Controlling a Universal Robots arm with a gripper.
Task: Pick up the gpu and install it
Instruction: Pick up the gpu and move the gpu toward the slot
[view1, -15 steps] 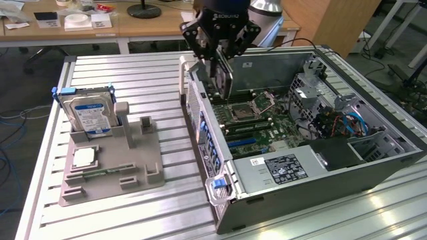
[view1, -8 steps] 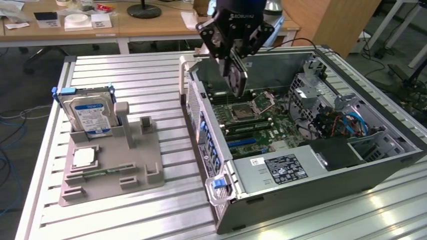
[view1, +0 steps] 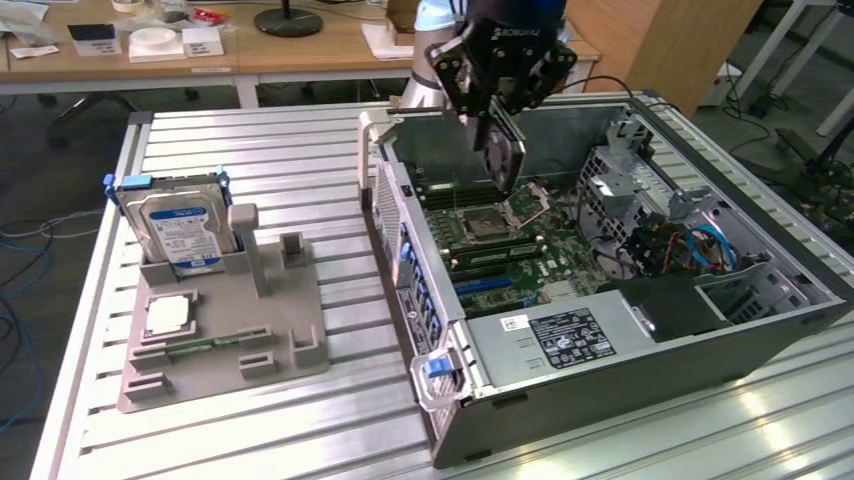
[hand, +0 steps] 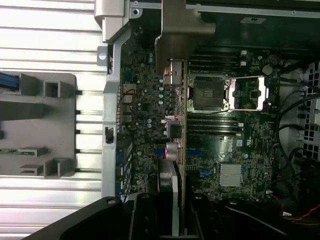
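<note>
Slatted metal table (view1: 267, 160) bears grey parts holder (view1: 267, 330) beside open computer case (view1: 587, 385)

gpu (view1: 503, 152), held edge-down, above motherboard (view1: 527, 285)

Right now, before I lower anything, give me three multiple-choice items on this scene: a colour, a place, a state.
1. The hard drive label's colour? A: blue-white. B: red. C: yellow.
2. Where is the gpu? A: beside the hard drive. B: above the motherboard of the open case. C: lying outside the case.
3. The pincer is: A: open, empty. B: shut on the hard drive. C: shut on the gpu.
Answers: A, blue and white show on its face; B, the card hangs upright over the board; C, it clamps the card.
</note>
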